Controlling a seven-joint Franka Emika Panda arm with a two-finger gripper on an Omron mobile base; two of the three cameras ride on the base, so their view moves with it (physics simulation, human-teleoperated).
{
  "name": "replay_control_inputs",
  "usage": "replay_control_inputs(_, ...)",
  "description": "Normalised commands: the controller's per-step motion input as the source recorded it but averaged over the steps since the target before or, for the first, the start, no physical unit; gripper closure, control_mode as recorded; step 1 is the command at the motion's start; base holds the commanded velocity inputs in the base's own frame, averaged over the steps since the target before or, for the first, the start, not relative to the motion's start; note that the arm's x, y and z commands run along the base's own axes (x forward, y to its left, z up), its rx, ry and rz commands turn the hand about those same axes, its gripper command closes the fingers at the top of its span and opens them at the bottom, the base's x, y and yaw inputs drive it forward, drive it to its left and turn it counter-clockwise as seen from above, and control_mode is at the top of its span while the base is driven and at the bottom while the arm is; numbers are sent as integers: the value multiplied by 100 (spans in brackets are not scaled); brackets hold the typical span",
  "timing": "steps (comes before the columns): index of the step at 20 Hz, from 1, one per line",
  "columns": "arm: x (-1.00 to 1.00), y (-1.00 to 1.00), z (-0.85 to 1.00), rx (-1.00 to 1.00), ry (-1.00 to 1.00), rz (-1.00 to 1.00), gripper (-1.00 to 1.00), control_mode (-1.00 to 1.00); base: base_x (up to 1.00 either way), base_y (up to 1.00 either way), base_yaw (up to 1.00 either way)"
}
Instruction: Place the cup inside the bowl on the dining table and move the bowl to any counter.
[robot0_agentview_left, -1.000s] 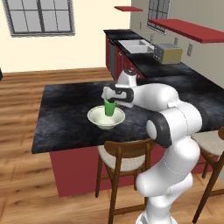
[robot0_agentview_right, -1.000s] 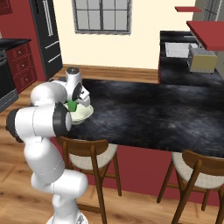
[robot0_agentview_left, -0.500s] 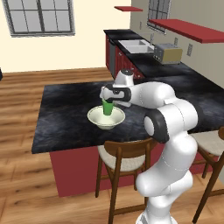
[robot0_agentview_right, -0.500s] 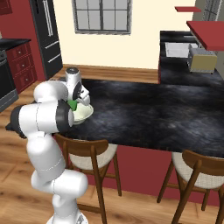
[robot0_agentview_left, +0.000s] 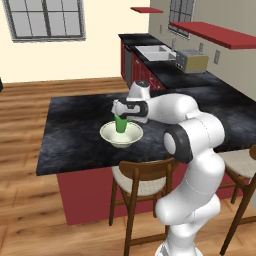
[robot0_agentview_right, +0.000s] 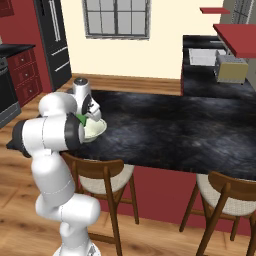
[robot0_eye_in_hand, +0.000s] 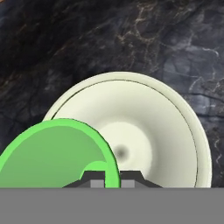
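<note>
dining table (robot0_agentview_left: 75, 135): a long dark marbled island on a red base, with wooden stools along its near side; the bowl sits on it near that edge.
counter (robot0_agentview_left: 165, 67): black worktop over red cabinets, joined to the island at its right end, behind and to the right in the left base view; a sink and a toaster sit on it.
bowl (robot0_agentview_left: 121, 135): wide, cream, upright on the table; in the hand view its pale hollow lies open directly below the hand.
cup (robot0_agentview_left: 120, 124): small and green, upright, held over the middle of the bowl, its base still above the rim.
gripper (robot0_agentview_left: 120, 116): fingers clamped on the cup's rim, one inside the mouth and one outside, as the hand view suggests.
step in hand: the first part, setting the cup into the bowl, looks almost finished.
next move: probably lower the last bit, release, lift clear without tipping the cup, then grasp the bowl's rim and carry it level to the counter.
</note>
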Motion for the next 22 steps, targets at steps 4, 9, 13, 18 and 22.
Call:
replay_control_inputs(4, 0, 4, -14, -1, 0, 0, 100, -100, 0, 0, 0)
replay_control_inputs(9, 0, 0, -14, -3, 0, 0, 100, -100, 0, 0, 0)
replay_control_inputs(13, 0, 0, -12, -3, 0, 0, 100, -100, 0, 0, 0)
replay_control_inputs(18, 11, 0, -15, -2, 0, 0, 100, -100, 0, 0, 0)
replay_control_inputs(22, 16, 0, -14, 0, 0, 0, 100, -100, 0, 0, 0)
